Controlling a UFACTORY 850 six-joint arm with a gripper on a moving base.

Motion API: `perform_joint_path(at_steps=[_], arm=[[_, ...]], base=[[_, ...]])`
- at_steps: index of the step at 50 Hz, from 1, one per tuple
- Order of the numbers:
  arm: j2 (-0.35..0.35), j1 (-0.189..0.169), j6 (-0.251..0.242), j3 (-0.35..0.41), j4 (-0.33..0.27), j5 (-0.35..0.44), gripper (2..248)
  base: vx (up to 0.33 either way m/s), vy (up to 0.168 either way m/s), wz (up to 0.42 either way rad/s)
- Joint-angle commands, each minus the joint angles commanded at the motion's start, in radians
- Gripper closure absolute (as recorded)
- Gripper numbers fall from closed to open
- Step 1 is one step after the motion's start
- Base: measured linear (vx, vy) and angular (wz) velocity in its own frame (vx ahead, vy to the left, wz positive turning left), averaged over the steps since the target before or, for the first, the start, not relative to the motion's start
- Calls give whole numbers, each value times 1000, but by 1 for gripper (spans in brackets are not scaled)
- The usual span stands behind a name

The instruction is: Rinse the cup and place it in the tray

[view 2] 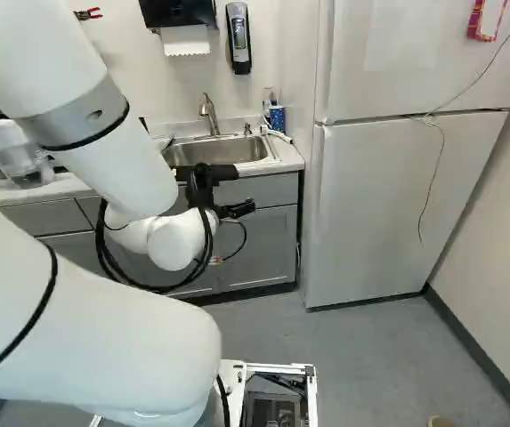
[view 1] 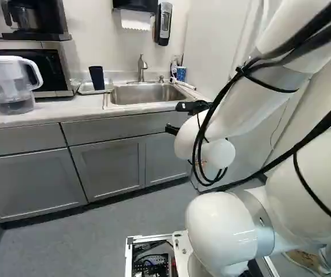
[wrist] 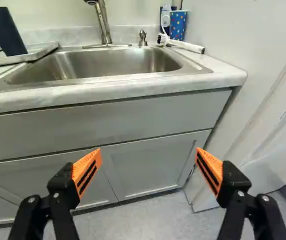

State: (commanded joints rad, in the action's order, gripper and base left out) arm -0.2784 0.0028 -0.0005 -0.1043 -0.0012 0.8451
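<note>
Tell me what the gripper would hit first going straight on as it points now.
Most likely the gray cabinet front below the sink. Depth is unclear, so whether the gripper would meet its upper panel or a door is uncertain.

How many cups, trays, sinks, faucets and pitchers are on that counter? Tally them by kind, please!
Cups: 2, dark blue cup and spotted cup
Tray: 1
Sink: 1
Faucet: 1
Pitcher: 1
Total: 6
</note>
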Motion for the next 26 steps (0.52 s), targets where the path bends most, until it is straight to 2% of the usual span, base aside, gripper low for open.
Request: perform_joint_path(at_steps=[26], arm=[[-1,-3,0,17,1,28,3]], base=[[0,0,0]])
